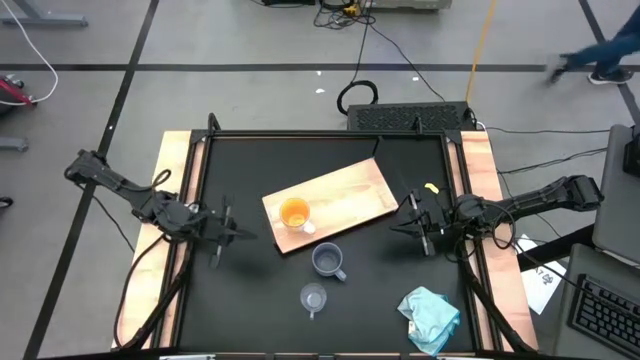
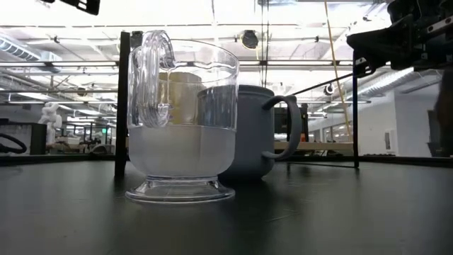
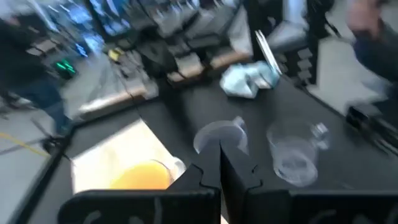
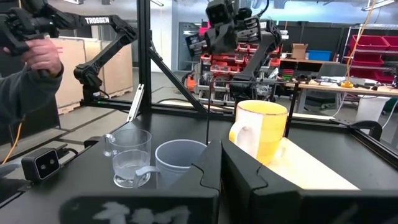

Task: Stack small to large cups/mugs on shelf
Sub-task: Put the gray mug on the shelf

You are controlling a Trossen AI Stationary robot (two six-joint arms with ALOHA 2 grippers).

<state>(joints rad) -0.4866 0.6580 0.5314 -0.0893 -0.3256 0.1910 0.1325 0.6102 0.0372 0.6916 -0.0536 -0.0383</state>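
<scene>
While the left gripper (image 1: 228, 233) hovers pressed together and empty over the black table (image 1: 240, 300), the orange mug (image 1: 294, 213) stands on the wood shelf (image 1: 345, 195), the clear glass cup (image 1: 314, 297) and blue-grey mug (image 1: 328, 260) sit just below it, and the right gripper (image 1: 412, 222) is likewise pinched closed, holding nothing.

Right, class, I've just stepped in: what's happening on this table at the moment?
Nothing is being handled right now. The left gripper and the right gripper are both shut and empty, one at each side of the table. The orange mug stands on the wooden board. The blue-grey mug and the clear glass cup stand on the black tabletop off the board, so neither is nested in another yet. A teal cloth lies by the table's corner.
</scene>
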